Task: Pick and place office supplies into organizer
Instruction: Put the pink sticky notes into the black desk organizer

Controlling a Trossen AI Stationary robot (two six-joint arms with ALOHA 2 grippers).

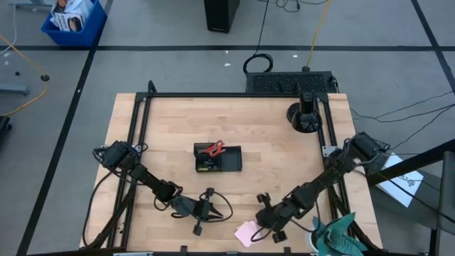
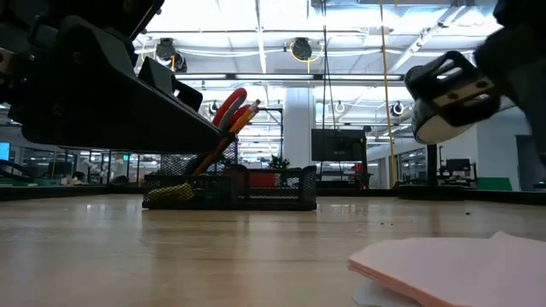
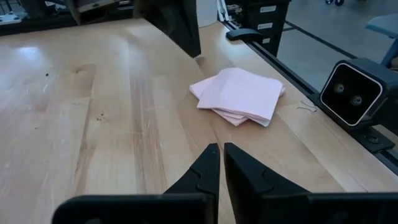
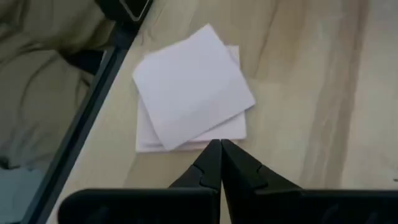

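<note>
Hovering just beside the pink sticky-note pad (image 4: 189,87), the right hand (image 4: 220,146) has its fingers pressed shut and empty; the left hand (image 3: 221,149), nearly closed and holding nothing, waits at the bench (image 1: 270,128) front edge. The pad, lying near the middle of the front edge, well apart from the organizer (image 1: 217,158), looks light, thin and floppy, its top sheets skewed. Best taken by 1 edge pinching the whole stack; no readable writing shows.

Lab: taped concrete floor (image 1: 178,64), ceiling lights (image 2: 300,49), monitors (image 2: 338,143).
</note>
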